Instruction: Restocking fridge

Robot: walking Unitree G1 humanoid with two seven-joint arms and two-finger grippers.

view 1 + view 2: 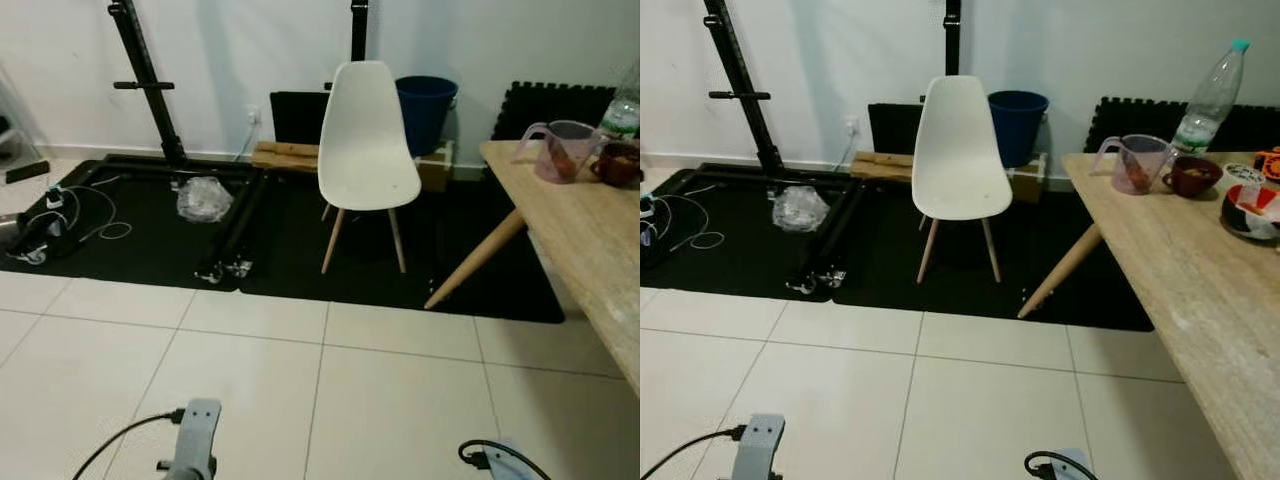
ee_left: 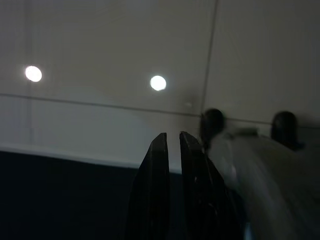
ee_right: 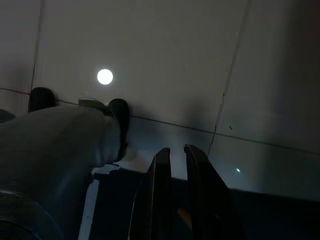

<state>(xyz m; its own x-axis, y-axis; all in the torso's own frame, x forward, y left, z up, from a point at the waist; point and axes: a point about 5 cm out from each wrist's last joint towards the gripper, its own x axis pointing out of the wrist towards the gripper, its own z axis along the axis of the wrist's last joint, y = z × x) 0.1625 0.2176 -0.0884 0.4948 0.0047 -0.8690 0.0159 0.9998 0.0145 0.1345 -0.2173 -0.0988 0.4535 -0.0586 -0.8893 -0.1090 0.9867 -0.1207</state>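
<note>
White chair [image 1: 365,140], wooden table [image 1: 1185,270], black mats [image 1: 300,250], tiled floor [image 1: 300,390]

A white chair [image 1: 958,160] stands on a black mat [image 1: 970,265]; beside it, a counter [image 1: 1180,270] carries a jug [image 1: 1137,163], bottle [image 1: 1208,100] and bowl [image 1: 1191,176].

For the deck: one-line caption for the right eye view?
White plastic chair with wooden legs on black floor mats, light wooden table at right holding a clear plastic bottle and pink measuring jug.
</note>
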